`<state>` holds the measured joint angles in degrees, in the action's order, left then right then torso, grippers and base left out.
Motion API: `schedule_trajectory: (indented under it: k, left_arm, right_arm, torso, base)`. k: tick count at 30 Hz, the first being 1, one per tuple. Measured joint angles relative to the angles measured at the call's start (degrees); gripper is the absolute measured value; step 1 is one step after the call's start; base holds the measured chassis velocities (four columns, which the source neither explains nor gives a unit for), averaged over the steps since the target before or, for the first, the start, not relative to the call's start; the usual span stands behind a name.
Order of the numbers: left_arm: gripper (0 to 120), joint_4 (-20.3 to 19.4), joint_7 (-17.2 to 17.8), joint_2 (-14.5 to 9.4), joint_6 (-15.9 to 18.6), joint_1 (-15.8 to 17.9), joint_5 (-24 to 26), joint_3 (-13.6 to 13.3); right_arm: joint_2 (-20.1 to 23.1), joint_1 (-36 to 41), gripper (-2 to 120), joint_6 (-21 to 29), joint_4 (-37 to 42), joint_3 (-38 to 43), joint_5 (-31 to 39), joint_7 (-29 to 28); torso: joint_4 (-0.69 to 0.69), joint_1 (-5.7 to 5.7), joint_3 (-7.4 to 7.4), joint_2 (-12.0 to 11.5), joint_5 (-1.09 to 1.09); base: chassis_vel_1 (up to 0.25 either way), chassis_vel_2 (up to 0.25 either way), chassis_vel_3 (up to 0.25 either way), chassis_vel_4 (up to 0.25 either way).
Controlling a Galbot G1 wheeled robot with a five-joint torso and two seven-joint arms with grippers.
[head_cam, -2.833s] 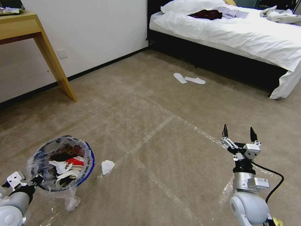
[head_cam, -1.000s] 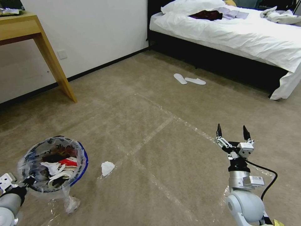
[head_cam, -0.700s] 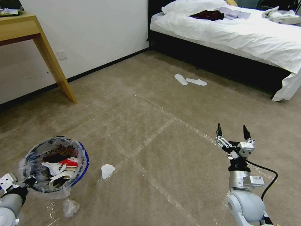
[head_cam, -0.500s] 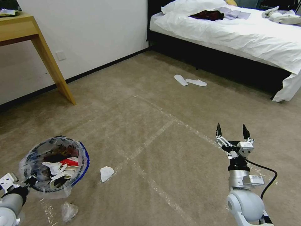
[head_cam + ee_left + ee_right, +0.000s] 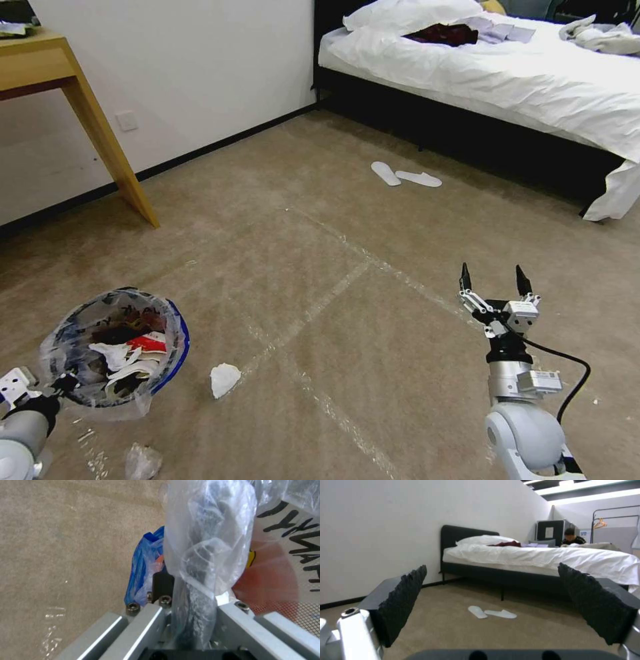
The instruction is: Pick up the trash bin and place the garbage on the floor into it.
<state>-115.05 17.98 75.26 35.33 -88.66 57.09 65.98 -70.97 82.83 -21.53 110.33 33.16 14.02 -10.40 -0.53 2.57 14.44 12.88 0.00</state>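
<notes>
Crinkly clear plastic is lining the trash bin point(image 5: 117, 353), and the left gripper point(image 5: 50, 388) is pinching the bin's near rim through that liner; the left wrist view is showing its jaws closed on the bag-wrapped rim point(image 5: 200, 585), with red wall and black letters showing through the plastic. The bin seems to be hanging tilted above the floor point(image 5: 320, 267), over the near left part of the carpet, and it is already holding white paper and a red wrapper.

The right gripper point(image 5: 494, 280) is pointing forward, about level, over the near right part of the carpet, its fingers spread wide with nothing between them; the right wrist view is looking between the black pads point(image 5: 403, 600) toward the bed and a pair of white slippers point(image 5: 405, 176) lying in front of it.

A crumpled white tissue point(image 5: 223, 379) is lying on the carpet just to the right of the bin, beside a taped line. A wad of clear plastic point(image 5: 141, 460) is lying at the near edge, below the bin.

By my reading, the bin is in hand and the collecting step is under way. The next move is probably calling for the empty right gripper to reach across and down to the tissue, close on it gently since it is soft and flat, then carry it over the bin's mouth.
</notes>
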Motion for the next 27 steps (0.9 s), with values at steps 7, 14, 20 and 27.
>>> schedule_trajectory:
  k: [7, 14, 20, 27]
  left_arm:
    - [0, 0.74, 0.0, -0.37, -0.02, 0.16, 0.09, 0.1]
    - [0, 1.05, -0.06, -0.59, -0.05, 0.17, 0.16, 0.2]
    - [0, 1.27, -0.09, -1.01, -0.07, 0.25, 0.39, 0.33]
    - [0, 1.52, -0.15, -1.38, -0.09, 0.17, 0.63, 0.48]
  right_arm:
    - [-0.68, 0.03, 100, -0.02, -0.34, -0.02, -0.21, 0.04]
    - [-1.03, -0.17, 100, -0.02, -0.47, -0.1, -0.45, 0.14]
    - [-1.33, -0.19, 100, -0.02, -0.62, -0.18, -0.82, 0.23]
    - [-1.78, -0.27, 100, -0.08, -0.8, -0.17, -1.27, 0.31]
  torso:
    - [0.0, 0.0, 0.0, 0.0, -0.01]
    - [0.0, 0.0, 0.0, -0.01, -0.01]
    - [0.0, -0.01, 0.0, -0.01, -0.01]
    - [0.0, -0.01, 0.0, -0.01, 0.0]
  base:
    - [-0.083, 0.088, 0.08, -0.095]
    - [-0.092, 0.085, 0.091, -0.086]
    - [-0.1, 0.103, 0.106, -0.099]
    - [-0.125, 0.139, 0.13, -0.129]
